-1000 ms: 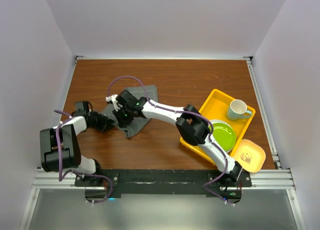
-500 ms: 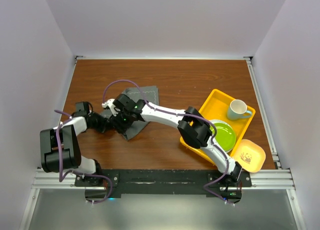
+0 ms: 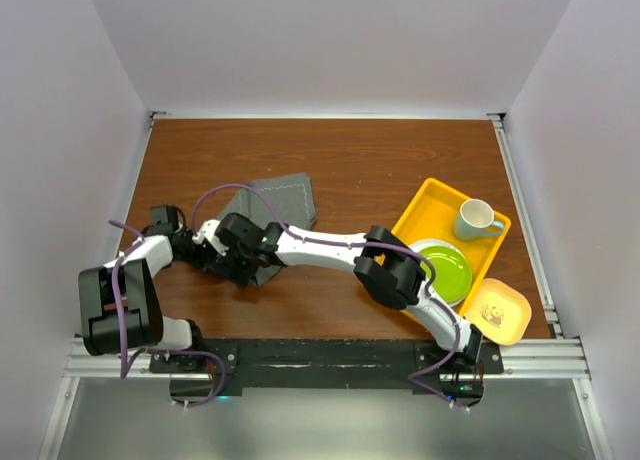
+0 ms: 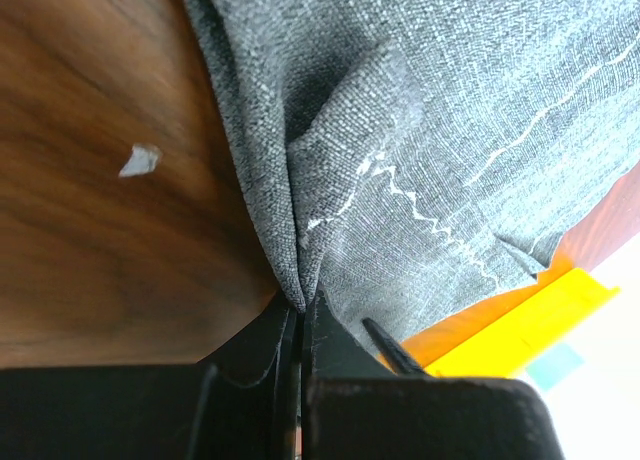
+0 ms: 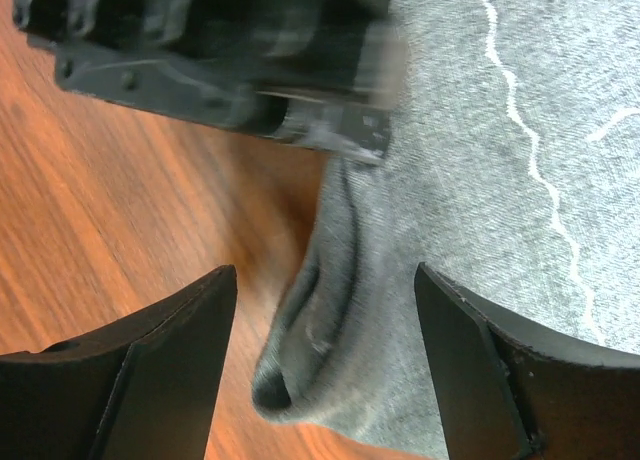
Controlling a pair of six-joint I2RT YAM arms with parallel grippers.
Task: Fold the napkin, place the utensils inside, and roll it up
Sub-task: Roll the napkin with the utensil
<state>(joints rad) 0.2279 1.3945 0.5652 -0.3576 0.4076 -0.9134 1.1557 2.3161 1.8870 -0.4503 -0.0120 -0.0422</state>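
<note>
Wooden table (image 3: 400, 160), left fingers (image 4: 335, 360) seemingly pinching napkin (image 4: 450, 130)

Left gripper (image 4: 299, 318) pinching the napkin (image 4: 450, 110)
Jaws clamp a bunched fold (pale zigzag stitching nearby) over the wooden table (image 4: 100, 210).

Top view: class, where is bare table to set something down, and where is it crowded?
Bare: the table strip beyond the napkin, and between napkin and yellow tray. Crowded: the napkin's near corner, where left gripper and right gripper meet.
</note>
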